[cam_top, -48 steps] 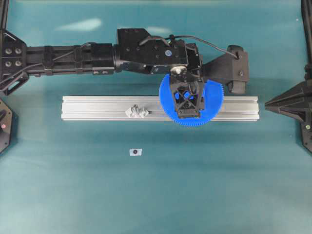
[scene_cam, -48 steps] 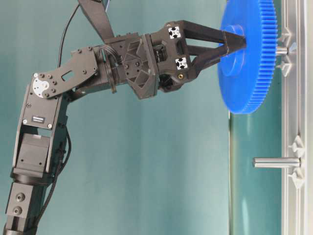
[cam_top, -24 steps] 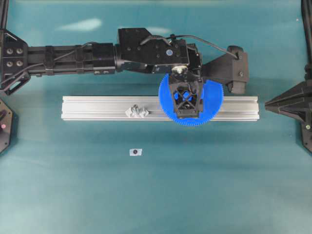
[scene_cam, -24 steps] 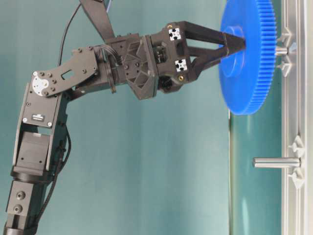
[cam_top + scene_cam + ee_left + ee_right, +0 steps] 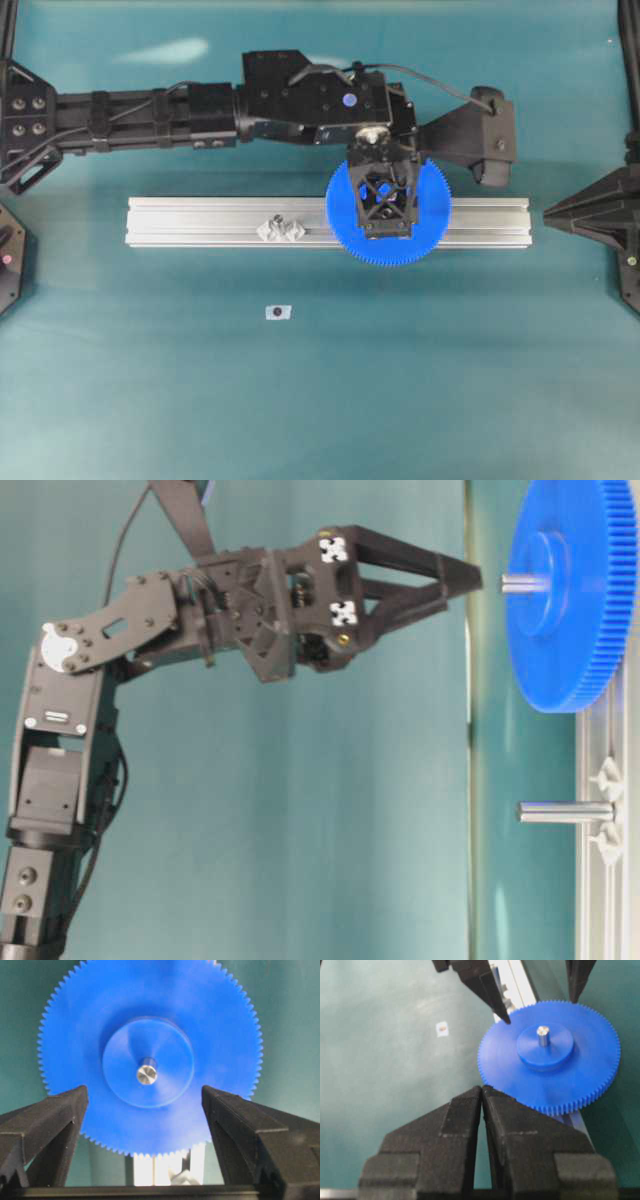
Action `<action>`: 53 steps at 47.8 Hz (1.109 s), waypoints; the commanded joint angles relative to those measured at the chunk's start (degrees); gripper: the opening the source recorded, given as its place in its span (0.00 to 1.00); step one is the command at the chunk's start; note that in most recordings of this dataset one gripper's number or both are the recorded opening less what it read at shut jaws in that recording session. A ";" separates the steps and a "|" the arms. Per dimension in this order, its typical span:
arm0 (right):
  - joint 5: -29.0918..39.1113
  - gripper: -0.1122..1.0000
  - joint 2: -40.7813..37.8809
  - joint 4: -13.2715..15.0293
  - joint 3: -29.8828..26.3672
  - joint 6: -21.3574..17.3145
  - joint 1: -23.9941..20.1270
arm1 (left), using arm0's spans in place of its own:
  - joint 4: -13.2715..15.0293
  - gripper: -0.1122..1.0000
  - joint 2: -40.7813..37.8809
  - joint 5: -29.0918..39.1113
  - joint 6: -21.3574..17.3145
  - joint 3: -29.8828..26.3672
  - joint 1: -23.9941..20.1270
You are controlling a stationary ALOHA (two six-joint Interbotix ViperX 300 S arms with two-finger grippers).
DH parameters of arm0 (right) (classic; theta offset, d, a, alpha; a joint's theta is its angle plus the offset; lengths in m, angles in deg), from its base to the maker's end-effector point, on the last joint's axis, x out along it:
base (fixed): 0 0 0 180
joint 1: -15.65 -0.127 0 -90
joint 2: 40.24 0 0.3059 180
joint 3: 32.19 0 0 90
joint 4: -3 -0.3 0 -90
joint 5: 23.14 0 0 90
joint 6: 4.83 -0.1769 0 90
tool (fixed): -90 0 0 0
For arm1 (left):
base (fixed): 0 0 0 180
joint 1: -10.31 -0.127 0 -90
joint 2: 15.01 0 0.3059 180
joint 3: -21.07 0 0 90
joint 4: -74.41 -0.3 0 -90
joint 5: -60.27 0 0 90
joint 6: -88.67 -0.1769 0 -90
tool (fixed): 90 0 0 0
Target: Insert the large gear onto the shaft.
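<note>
Spread wide and holding nothing, the left claw (image 5: 462,578) hangs just above the large gear (image 5: 572,590), its two fingers (image 5: 50,1125) standing clear of the blue face on either side of the hub. Directly beneath the claw the gear sits flat on the aluminium rail (image 5: 200,222), and the shaft (image 5: 147,1074) pokes up through the centre hole as a small silvery tip; judging by that, the gear is already seated and the insertion looks done. The right claw (image 5: 482,1110) is pressed together with nothing between its fingers, parked well off to one side of the gear and looking across at it.

The gear looks like rigid moulded plastic, light for its spread, smooth and probably a little slippery on the flat face. The fine teeth at the rim seem the part most easily marked, so if it had to be taken up again the raised round hub would be the sounder hold, one finger on each side.

Room is generous above the left claw, so a straight lift away looks unobstructed. Further along the rail from the claw stands a second bracket pair with its own peg (image 5: 565,811), well apart from the gear's rim. A small white tag (image 5: 278,312) lies on the teal counter (image 5: 400,400) beyond the rail, out of the way.
</note>
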 commanded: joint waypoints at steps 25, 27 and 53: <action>-0.26 0.23 -0.35 -0.09 -1.32 -0.53 0.09 | -0.09 0.88 1.05 0.62 -0.09 -2.90 0.18; -0.26 0.23 -0.35 -0.09 -1.32 -0.53 0.09 | -0.09 0.88 1.05 0.62 0.00 -2.90 0.18; -0.26 0.23 -0.35 0.00 -1.32 -0.53 0.09 | -0.09 0.88 1.41 2.55 0.35 -4.83 0.97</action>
